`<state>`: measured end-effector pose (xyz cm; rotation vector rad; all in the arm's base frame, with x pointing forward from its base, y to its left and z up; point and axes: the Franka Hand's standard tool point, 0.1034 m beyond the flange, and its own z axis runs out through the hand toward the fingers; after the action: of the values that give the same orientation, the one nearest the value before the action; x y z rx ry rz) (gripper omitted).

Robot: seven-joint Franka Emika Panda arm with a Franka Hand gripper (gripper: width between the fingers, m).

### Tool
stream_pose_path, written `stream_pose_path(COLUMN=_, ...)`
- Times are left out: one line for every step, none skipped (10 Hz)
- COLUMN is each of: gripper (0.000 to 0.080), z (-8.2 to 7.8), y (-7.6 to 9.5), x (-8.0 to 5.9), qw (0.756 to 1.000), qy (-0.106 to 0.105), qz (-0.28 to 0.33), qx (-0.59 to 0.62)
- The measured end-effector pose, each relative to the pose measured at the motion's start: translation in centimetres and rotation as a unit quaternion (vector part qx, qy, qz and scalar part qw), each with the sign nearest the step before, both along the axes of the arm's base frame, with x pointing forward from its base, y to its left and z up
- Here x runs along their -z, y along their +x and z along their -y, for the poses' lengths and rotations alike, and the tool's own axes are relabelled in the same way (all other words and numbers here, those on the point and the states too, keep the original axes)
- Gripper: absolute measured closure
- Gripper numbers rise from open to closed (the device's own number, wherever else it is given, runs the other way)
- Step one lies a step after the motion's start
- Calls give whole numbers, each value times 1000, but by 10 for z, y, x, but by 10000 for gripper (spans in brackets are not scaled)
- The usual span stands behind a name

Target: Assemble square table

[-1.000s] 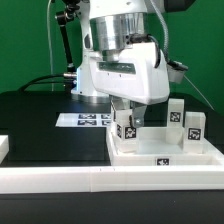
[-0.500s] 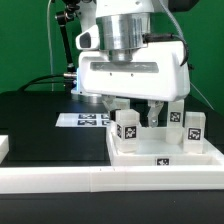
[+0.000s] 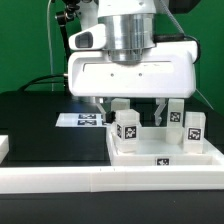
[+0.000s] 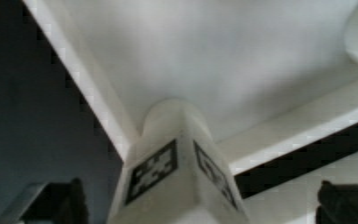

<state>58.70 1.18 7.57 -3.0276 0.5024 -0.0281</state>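
The square top [image 3: 165,152] lies flat against the long white rail [image 3: 60,178] at the front of the black table [image 3: 35,120], toward the exterior view's right. 4 leg blocks stand upright on it: 1 at the near corner [image 3: 126,129], 1 behind it, partly hidden by the arm [image 3: 121,106], and 2 on the far side toward the exterior view's right [image 3: 177,113] [image 3: 194,127]. The gripper [image 3: 132,108] hovers just above the top with its jaws released and spread wide, holding nothing; the wrist view shows a tagged leg block [image 4: 172,165] standing free between the 2 dark fingertips [image 4: 51,200]. Judgement: the leg-fitting step is in hand, and this leg appears set in place and let go. The next move calls for closing on this leg again and turning it. Whether each leg is fully seated cannot be told. The marker board [image 3: 83,119] lies behind, near the top, and obstructs nothing. The closely spaced legs are the main obstruction: a sideways move could knock 1 over.
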Motion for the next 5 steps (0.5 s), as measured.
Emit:
stream_pose_path(gripper=150, z=2, y=0, x=0, qw=999, qy=-1, qz=3, qx=-45)
stream_pose_path(gripper=150, z=2, y=0, x=0, qw=997, qy=-2, qz=5, qx=-80)
stream_pose_path(gripper=150, z=2, y=0, x=0, qw=994, qy=-4, qz=8, qx=-112)
stream_pose_path(gripper=150, z=2, y=0, x=0, qw=989, qy=-5, qz=10, qx=-150)
stream_pose_path(gripper=150, z=2, y=0, x=0, qw=979, qy=-7, qz=14, qx=-203)
